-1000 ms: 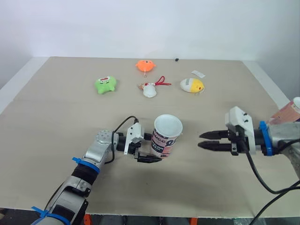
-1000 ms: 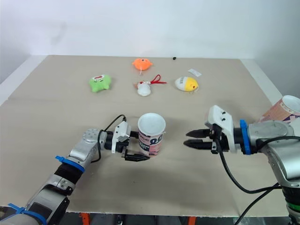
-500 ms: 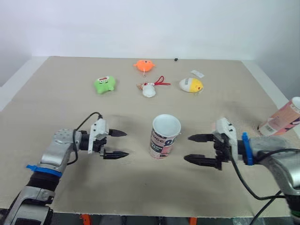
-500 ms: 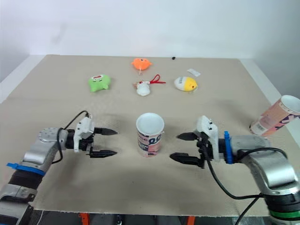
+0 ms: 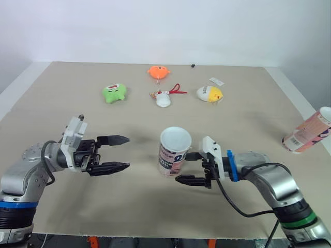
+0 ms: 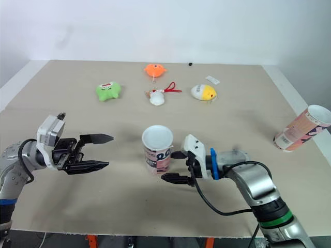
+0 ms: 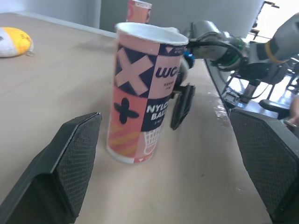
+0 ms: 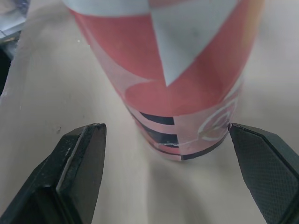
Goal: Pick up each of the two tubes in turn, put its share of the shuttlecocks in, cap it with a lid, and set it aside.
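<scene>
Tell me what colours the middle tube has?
The tube has pink, white and dark blue patches, with a big cross. The left wrist view shows it best.

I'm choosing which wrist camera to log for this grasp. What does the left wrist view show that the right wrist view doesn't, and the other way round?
Left wrist view, not the right: the top rim of the upright tube, the second tube behind it, the yellow toy, and the right gripper beside the tube. Right wrist view, not the left: that gripper's own open fingers straddling the tube's base, close up. Both: the upright tube standing on the table.
</scene>
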Tool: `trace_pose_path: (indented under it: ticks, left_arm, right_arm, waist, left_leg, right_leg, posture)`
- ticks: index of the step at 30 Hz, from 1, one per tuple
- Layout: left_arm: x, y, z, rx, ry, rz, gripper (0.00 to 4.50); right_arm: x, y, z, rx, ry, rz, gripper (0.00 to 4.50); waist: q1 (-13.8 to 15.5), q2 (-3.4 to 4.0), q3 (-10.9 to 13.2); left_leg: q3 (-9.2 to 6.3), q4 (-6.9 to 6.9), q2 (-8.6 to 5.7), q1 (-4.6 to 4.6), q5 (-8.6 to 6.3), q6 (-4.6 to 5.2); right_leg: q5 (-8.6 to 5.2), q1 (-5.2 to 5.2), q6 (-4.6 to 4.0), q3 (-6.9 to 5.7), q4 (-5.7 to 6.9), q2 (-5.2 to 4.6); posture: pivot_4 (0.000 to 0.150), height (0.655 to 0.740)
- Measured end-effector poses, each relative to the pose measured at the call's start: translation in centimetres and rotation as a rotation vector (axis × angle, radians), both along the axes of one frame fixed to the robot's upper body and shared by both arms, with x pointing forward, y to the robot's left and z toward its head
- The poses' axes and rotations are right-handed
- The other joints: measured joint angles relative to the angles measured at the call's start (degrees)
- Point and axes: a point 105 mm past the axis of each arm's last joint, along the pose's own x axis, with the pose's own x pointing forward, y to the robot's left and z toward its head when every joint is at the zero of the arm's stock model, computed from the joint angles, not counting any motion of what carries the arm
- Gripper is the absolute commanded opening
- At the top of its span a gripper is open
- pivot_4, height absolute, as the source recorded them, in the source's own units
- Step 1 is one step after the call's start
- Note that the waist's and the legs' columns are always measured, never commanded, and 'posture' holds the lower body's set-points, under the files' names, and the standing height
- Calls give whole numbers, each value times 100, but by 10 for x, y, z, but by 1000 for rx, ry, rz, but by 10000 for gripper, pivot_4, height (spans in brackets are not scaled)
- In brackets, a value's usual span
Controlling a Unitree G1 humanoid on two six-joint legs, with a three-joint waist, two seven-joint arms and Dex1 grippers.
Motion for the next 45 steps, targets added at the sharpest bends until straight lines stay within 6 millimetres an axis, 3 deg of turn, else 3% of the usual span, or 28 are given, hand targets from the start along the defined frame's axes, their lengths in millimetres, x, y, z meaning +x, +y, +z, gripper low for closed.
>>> trace_pose_path:
  ticks: [14,16,19,21,28,32,38,42,45]
  left_arm:
    - [-3,6,-1,43,-36,2,45000]
    - [-2,6,0,42,-37,6,45000]
    - [1,3,5,43,-58,19,45000]
    - [3,-1,12,36,-80,20,45000]
    - [9,-15,21,18,-99,7,45000]
    - [19,-41,27,1,-144,-33,45000]
    - [52,-91,41,-78,-205,-11,45000]
    - [69,-105,43,-113,-194,43,45000]
    - [78,-111,43,-116,-179,61,45000]
  right_arm:
    - [9,25,-3,41,3,76,44568]
    - [7,27,-4,45,9,91,40809]
    - [9,28,-2,47,-6,95,31072]
    - [10,28,0,50,-10,97,28886]
    - [16,19,6,58,-7,51,28886]
    - [28,-11,22,70,-42,-70,28886]
    - [48,-102,53,135,-177,-518,28886]
    - [43,-146,39,153,-191,-816,28886]
    - [38,-160,21,161,-182,-1008,28886]
  waist:
    - [4,0,0]
    - [5,0,0]
    - [5,0,0]
    - [5,0,0]
    - [8,0,0]
    - [44,0,0]
    - [39,-1,-1]
    - [6,1,-2]
    - [-25,12,-6]
  left_leg:
    - [-1,0,31,1,-1,-1]
    - [-2,0,32,1,0,-1]
    - [-2,0,33,1,0,-1]
    - [-2,0,33,2,0,-1]
    - [-2,0,33,3,0,-1]
    - [-6,2,23,-7,9,-17]
    - [-8,3,16,-10,10,-18]
    - [-10,-7,21,-6,9,-17]
    - [-9,-7,23,0,10,-17]
  right_leg:
    - [6,-6,-16,4,3,39]
    - [7,-6,-17,4,4,42]
    - [7,-6,-18,4,4,43]
    - [8,-5,-17,5,4,44]
    - [18,-3,-3,8,6,47]
    - [25,-4,13,12,2,45]
    - [26,0,22,20,-4,46]
    - [23,-5,14,25,2,59]
    - [28,-9,11,33,9,67]
  posture:
    - [1500,7400]
    - [1500,7400]
    - [1500,7400]
    - [1500,7400]
    - [1500,7400]
    - [1500,7400]
    - [1500,7400]
    - [1500,7400]
    - [1500,7400]
